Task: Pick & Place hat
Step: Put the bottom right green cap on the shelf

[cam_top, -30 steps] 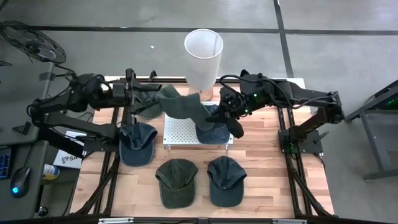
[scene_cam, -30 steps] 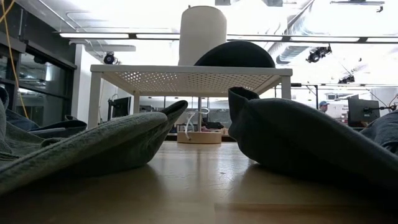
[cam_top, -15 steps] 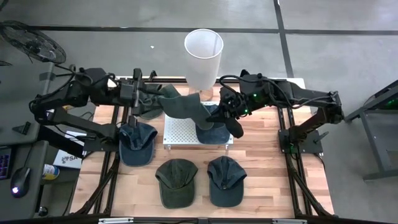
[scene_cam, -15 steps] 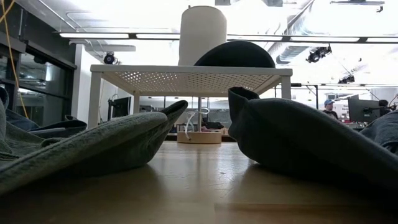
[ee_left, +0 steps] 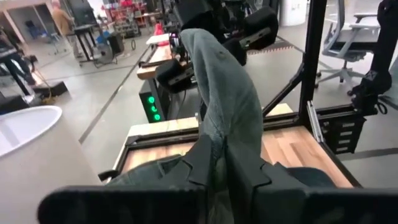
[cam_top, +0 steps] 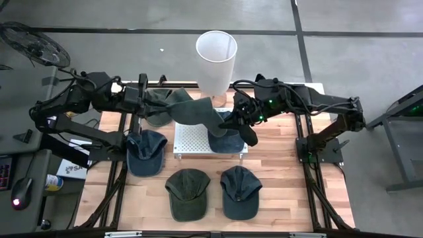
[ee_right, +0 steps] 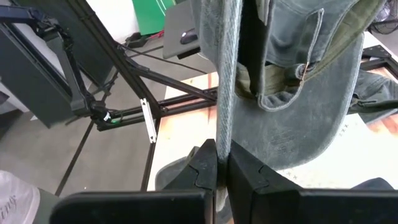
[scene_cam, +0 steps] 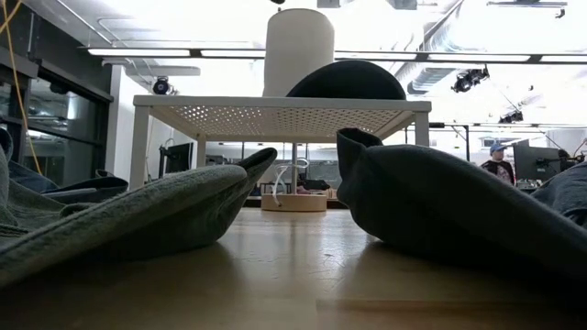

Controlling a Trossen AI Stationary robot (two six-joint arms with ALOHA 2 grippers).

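Left tool [cam_top: 147, 104] is clenched on one end of the green hat [cam_top: 188, 109]. I see my right tool [cam_top: 232, 112] pinched tight on its other end, so the hat hangs stretched between them, above the back of the white rack [cam_top: 192, 141]. One blue hat [cam_top: 228, 137] sits on that rack. One white tube [cam_top: 216, 59] stands behind it. Four more hats lie on the bench [cam_top: 277, 168]: one blue hat at the left [cam_top: 145, 150], one green hat behind it, one green hat in front [cam_top: 187, 192], one blue hat beside it [cam_top: 240, 190].

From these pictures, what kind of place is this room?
Probably a robotics lab or workshop: a wooden table in a metal frame, caps laid out, desks with a monitor behind, and bare pipes overhead.
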